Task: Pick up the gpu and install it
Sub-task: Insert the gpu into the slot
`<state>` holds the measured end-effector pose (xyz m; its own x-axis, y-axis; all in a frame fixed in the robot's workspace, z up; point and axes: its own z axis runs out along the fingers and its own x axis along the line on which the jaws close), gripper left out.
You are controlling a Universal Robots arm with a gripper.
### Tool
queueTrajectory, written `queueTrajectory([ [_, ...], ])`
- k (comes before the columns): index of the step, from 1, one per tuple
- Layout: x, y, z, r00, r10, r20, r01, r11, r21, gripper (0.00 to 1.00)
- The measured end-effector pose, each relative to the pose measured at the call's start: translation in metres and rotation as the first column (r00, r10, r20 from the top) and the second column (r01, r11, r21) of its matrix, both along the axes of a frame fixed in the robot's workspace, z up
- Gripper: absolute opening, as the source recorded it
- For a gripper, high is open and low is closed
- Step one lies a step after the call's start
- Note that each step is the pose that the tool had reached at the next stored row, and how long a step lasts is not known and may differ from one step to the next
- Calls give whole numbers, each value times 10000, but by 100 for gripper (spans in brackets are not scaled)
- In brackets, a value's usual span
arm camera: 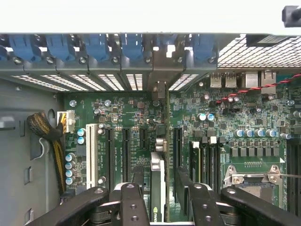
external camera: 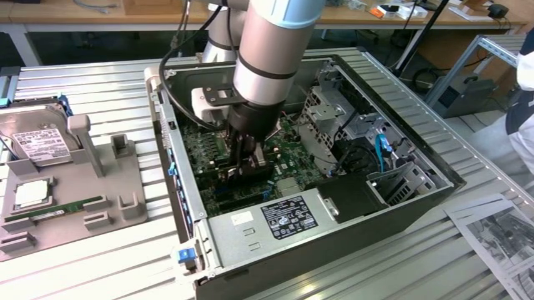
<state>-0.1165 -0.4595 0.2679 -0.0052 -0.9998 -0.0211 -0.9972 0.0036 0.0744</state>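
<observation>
My gripper (external camera: 247, 164) is down inside the open computer case (external camera: 172, 169), over the green motherboard (external camera: 200, 147). It is open around the gpu (external camera: 252, 174), a dark card held on edge. In the wrist view the gpu (arm camera: 158, 181) runs as a thin edge-on strip between my black fingers (arm camera: 134, 200), and there is a gap between it and the fingers on both sides. The card stands over the motherboard (arm camera: 244, 108), parallel to the black expansion slots (arm camera: 126, 153). Its far end points at the row of rear slot openings (arm camera: 160, 59). I cannot tell whether its lower edge sits in a slot.
A grey fixture (external camera: 125, 187) at the exterior view's left carries a hard drive (external camera: 37, 140), a processor chip (external camera: 29, 190) and a green memory stick (external camera: 59, 207). Inside the case are a power supply (external camera: 276, 219) and a drive cage (external camera: 326, 119). A person (external camera: 524, 87) stands at the right.
</observation>
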Motion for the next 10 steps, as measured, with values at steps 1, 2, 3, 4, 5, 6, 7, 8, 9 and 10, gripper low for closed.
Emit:
queueTrajectory([
  [1,0,0,15,10000,1,1,-1,10000,0,41],
  [2,0,0,34,10000,0,2,0,10000,0,41],
  [3,0,0,64,10000,0,2,0,10000,0,41],
  [4,0,0,78,10000,0,2,0,10000,1,41],
  [5,0,0,91,10000,0,3,0,10000,1,41],
  [6,0,0,101,10000,0,3,0,10000,0,41],
  [7,0,0,108,10000,0,3,0,10000,0,41],
  [8,0,0,116,10000,0,3,0,10000,1,41],
  [9,0,0,123,10000,0,3,0,10000,0,41],
  [10,0,0,129,10000,0,3,0,10000,0,41],
])
